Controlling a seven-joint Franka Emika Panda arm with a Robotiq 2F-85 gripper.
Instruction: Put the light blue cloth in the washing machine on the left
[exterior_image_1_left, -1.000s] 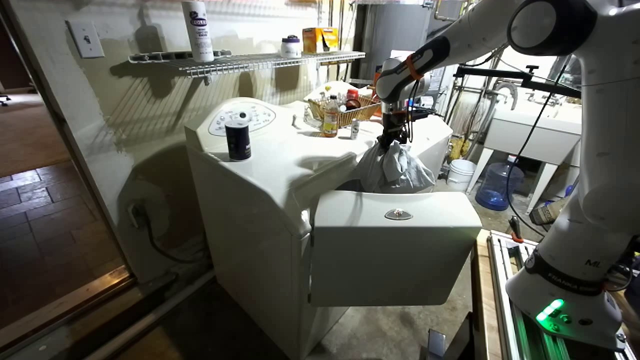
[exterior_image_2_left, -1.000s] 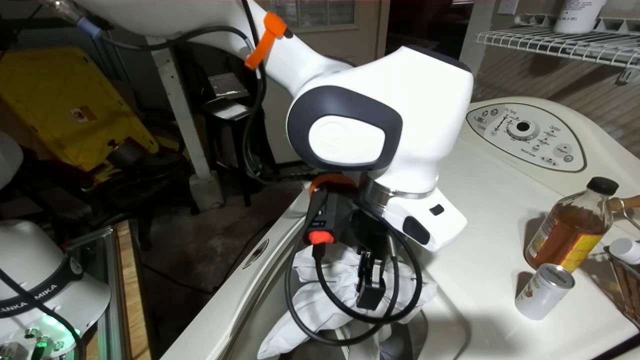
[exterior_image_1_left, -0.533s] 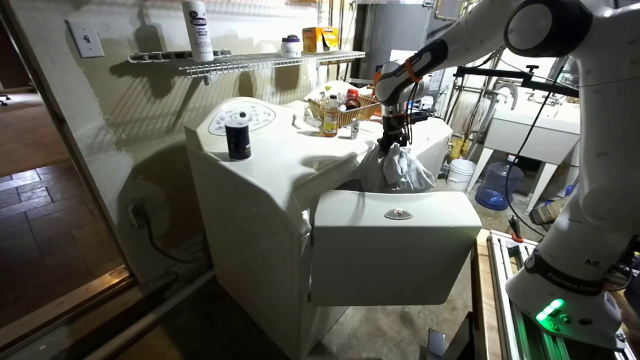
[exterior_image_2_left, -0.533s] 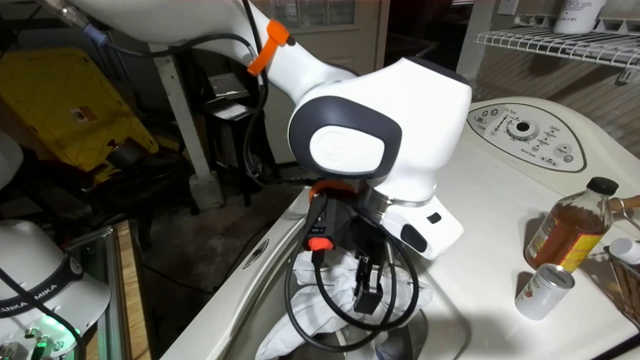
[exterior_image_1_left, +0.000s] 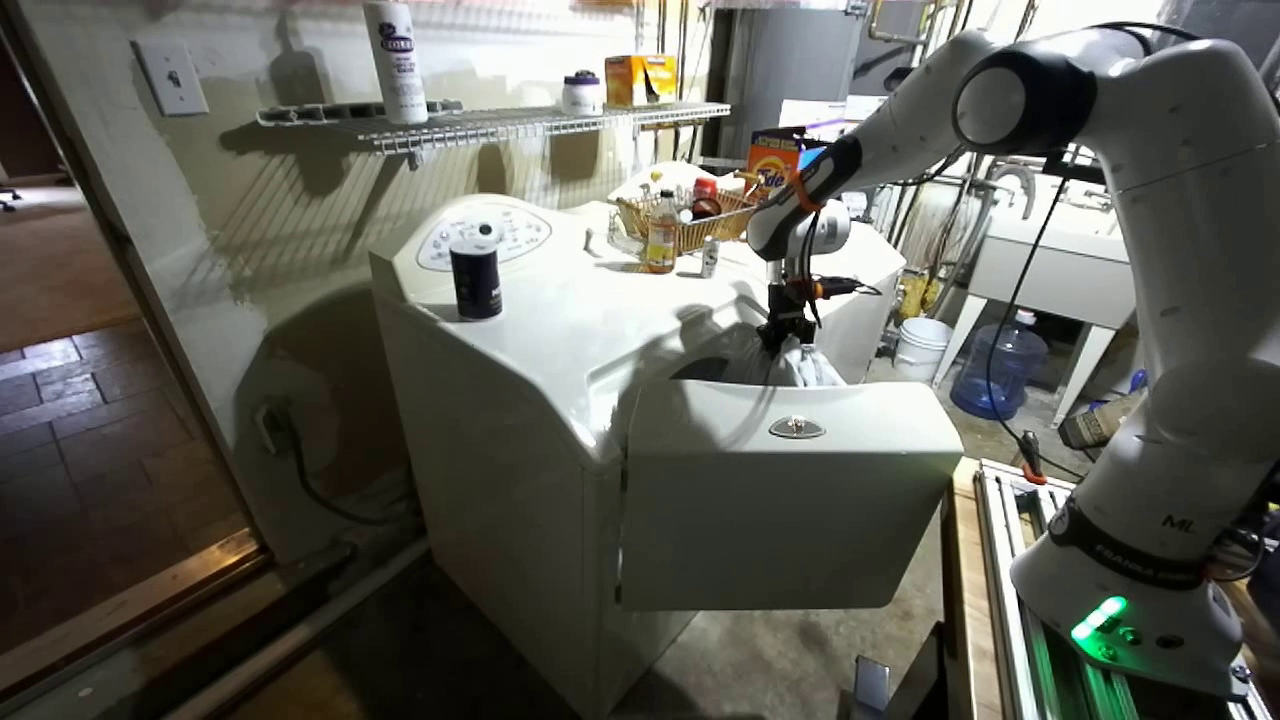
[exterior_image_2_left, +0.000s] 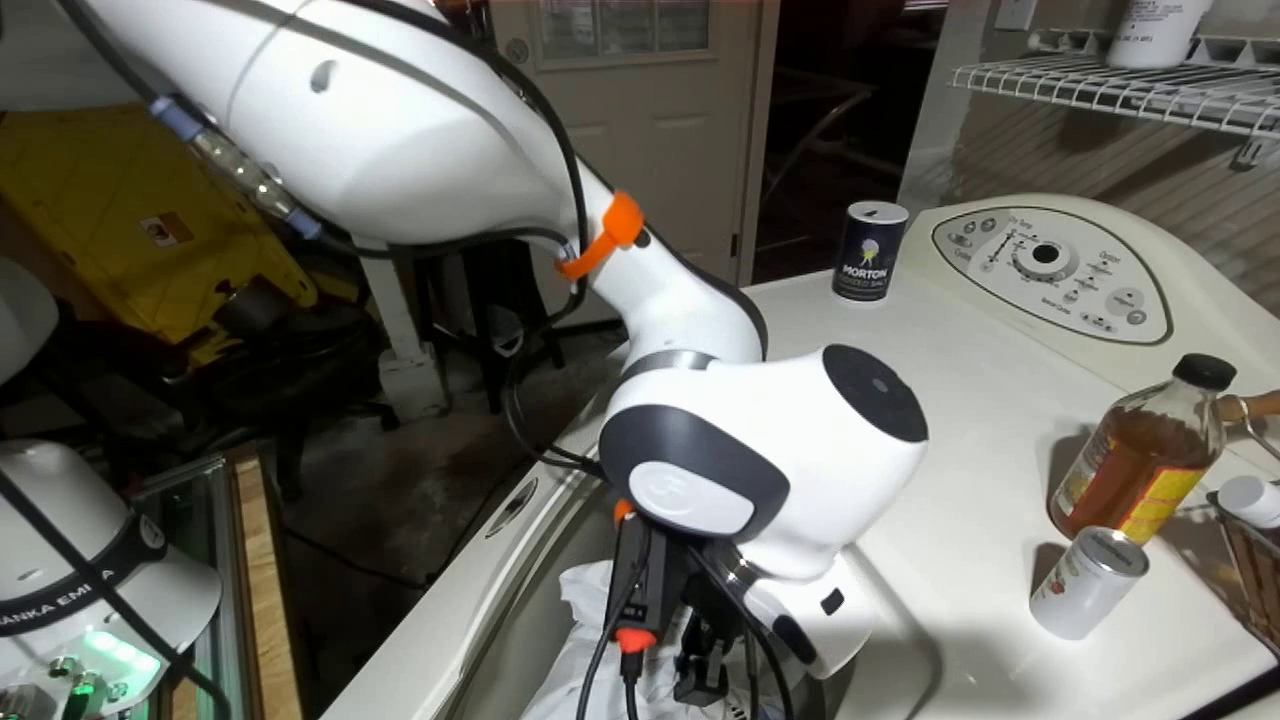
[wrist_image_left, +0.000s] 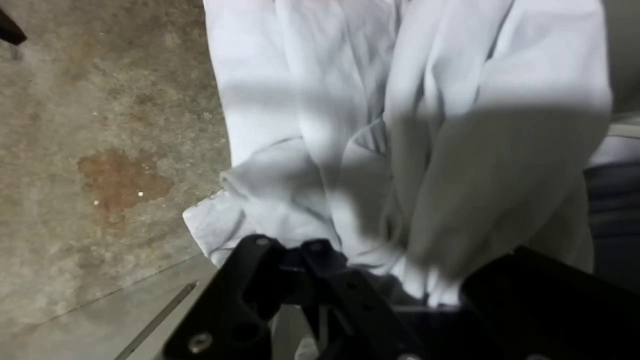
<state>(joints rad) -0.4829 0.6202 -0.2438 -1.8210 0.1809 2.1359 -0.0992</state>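
Note:
Pale grey-blue and loosely folded, the light blue cloth hangs from my gripper at the opening of the white washing machine. The open door hides the cloth's lower part in that exterior view. Seen from above in an exterior view, the cloth lies below the gripper, inside the door's inner side. In the wrist view the cloth spreads across the middle, and its bunched end is pinched between the dark fingers of the gripper.
On the machine's top stand a salt canister, an amber bottle, a small can and a basket. A wire shelf hangs above. Concrete floor shows beside the cloth; something dark lies right of it.
The arm has come down, taking the gripper and cloth lower behind the door. More of the cloth is now hidden there. The salt canister has come into sight behind the arm.

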